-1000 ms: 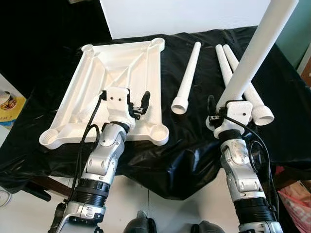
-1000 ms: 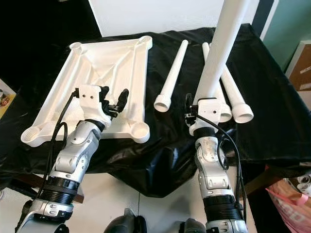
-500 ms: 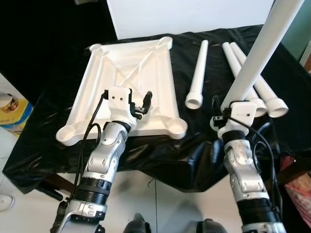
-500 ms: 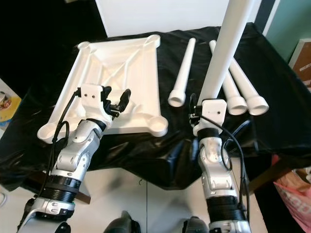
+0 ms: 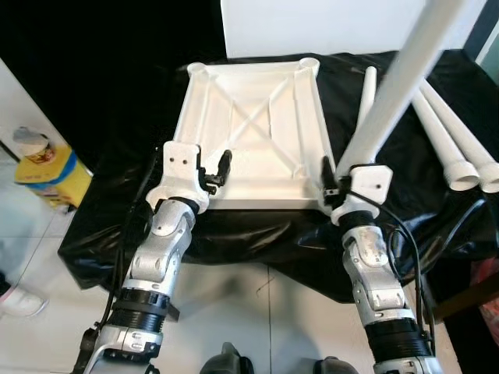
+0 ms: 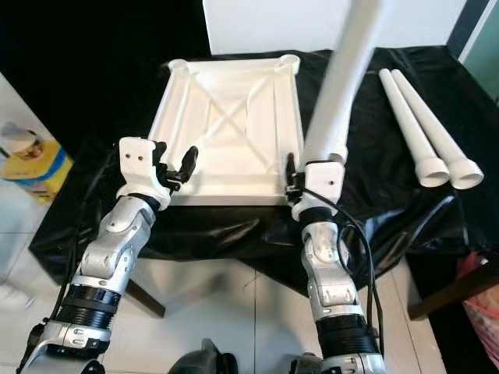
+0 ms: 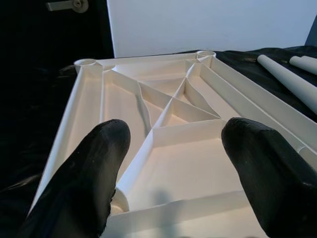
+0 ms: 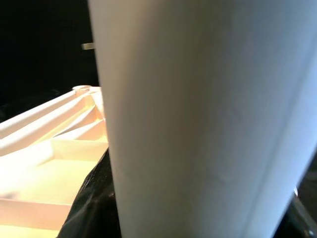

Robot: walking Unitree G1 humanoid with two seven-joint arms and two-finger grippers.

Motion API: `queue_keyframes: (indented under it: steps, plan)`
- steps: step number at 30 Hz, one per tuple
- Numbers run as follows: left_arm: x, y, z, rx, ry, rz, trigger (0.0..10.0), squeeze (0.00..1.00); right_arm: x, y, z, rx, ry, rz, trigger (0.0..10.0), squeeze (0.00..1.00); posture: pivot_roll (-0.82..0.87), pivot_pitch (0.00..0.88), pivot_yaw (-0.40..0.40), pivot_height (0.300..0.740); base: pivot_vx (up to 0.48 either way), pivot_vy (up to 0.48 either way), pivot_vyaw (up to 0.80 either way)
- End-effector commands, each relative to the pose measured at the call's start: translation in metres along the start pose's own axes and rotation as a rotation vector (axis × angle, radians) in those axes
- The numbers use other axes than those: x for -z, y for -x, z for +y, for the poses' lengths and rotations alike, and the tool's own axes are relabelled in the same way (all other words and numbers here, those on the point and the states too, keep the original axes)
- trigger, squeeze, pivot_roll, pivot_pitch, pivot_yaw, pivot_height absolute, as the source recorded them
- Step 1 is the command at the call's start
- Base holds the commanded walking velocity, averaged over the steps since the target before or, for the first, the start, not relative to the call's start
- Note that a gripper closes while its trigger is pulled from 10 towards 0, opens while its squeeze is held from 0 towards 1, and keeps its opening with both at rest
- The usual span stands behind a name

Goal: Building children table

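The white tabletop (image 5: 249,125) lies upside down on the black cloth, its ribs and corner sockets facing up. My left gripper (image 5: 212,170) hovers open over its near left corner; in the left wrist view its fingers (image 7: 84,173) frame the ribbed underside (image 7: 124,104). My right gripper (image 5: 343,173) is shut on a white table leg (image 5: 398,86), held steeply upright at the tabletop's near right corner. The leg (image 8: 208,124) blocks most of the right wrist view, with the tabletop (image 8: 49,144) beside it. Two loose legs (image 6: 425,128) lie at the right, and a third leg (image 5: 366,82) shows behind the held one.
A black cloth (image 5: 117,226) covers the low table and hangs over its front edge. A white board (image 5: 335,23) stands at the back. A yellow container (image 5: 47,167) sits on the tiled floor at the left.
The view has shifted left along the table, so the tabletop now sits in the middle. My right gripper with the leg has gone from beside the loose legs to the tabletop's near right corner.
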State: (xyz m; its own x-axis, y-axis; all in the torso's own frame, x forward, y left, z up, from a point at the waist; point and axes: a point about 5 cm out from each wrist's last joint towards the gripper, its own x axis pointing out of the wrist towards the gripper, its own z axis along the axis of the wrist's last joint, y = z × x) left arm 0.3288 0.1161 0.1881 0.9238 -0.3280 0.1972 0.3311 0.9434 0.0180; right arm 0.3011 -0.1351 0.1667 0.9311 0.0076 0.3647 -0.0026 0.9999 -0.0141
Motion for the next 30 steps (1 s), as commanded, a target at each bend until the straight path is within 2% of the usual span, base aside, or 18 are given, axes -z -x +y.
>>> queue_keyframes:
  steps: [1,3,5,9,14,19,23,25,27,30]
  plan:
    - [-0.002,0.001,-0.009,0.094,-0.037,0.000,10.0,0.00,-0.001,-0.001,-0.003,0.005,0.004,-0.005,10.0,0.00,0.03,0.093,0.058,0.740,0.000,0.000,0.00]
    - [-0.003,0.003,-0.018,0.196,-0.081,0.007,10.0,0.00,-0.001,-0.001,-0.003,0.001,0.006,-0.007,10.0,0.00,0.03,0.092,0.061,0.740,0.000,0.000,0.00]
    - [-0.003,0.004,-0.020,0.223,-0.091,0.008,10.0,0.00,-0.001,-0.001,-0.003,0.000,0.007,-0.008,10.0,0.00,0.03,0.092,0.061,0.740,0.000,0.000,0.00]
    - [-0.003,0.004,-0.021,0.216,-0.083,0.015,10.0,0.00,-0.001,-0.001,-0.003,0.000,0.007,-0.009,10.0,0.00,0.03,0.091,0.066,0.740,0.000,0.000,0.00]
    - [-0.002,0.003,-0.021,0.187,-0.034,0.022,10.0,0.00,-0.001,0.000,-0.002,0.002,0.005,-0.010,10.0,0.00,0.03,0.084,0.068,0.740,0.000,0.000,0.00]
    - [-0.001,0.005,-0.023,0.183,-0.032,0.030,10.0,0.00,-0.001,0.000,-0.002,-0.001,0.004,-0.010,10.0,0.00,0.03,0.079,0.064,0.740,0.000,0.000,0.00]
    - [0.001,0.010,-0.027,0.243,-0.033,0.048,10.0,0.00,-0.001,-0.001,-0.002,-0.004,0.004,-0.010,10.0,0.00,0.03,0.078,0.063,0.740,0.000,0.000,0.00]
    - [0.007,0.018,-0.033,0.365,-0.084,0.086,10.0,0.00,-0.001,-0.001,-0.002,-0.007,0.004,-0.011,10.0,0.00,0.04,0.073,0.060,0.740,0.000,0.000,0.00]
    - [0.011,0.024,-0.034,0.431,-0.116,0.118,10.0,0.00,-0.001,-0.002,-0.001,-0.011,0.004,-0.012,10.0,0.00,0.04,0.069,0.061,0.740,0.000,0.000,0.00]
    - [0.011,0.024,-0.032,0.435,-0.117,0.124,10.0,0.00,-0.001,-0.002,-0.001,-0.013,0.005,-0.013,10.0,0.00,0.04,0.067,0.061,0.740,0.000,0.000,0.00]
